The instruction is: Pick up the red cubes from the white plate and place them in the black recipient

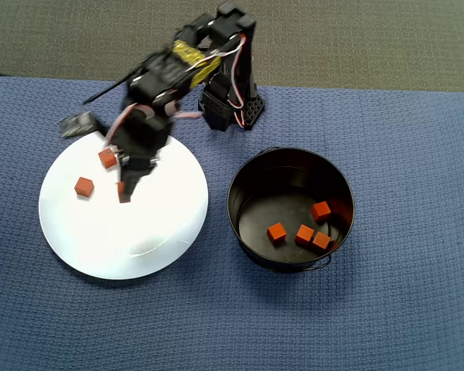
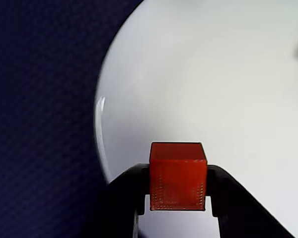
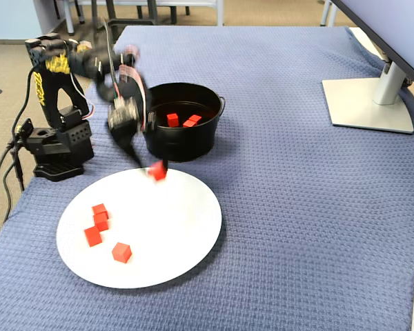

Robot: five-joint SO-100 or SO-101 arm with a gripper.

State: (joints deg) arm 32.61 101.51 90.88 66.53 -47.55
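The gripper (image 2: 178,198) is clamped on one red cube (image 2: 178,176), squeezed by opposite faces so it rides level above the white plate (image 2: 213,74), while four cubes (image 1: 298,230) already lie in the black recipient (image 1: 240,197) on the blue-clothed worktop (image 1: 387,309).

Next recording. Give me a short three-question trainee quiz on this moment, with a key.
1. Count: in the overhead view, how many red cubes show inside the black pot?
2. True or false: the tool is shut on a red cube.
3. Choose one: the held cube hangs over A) the white plate, B) the black pot, C) the blue cloth.

Key: 1) four; 2) true; 3) A.
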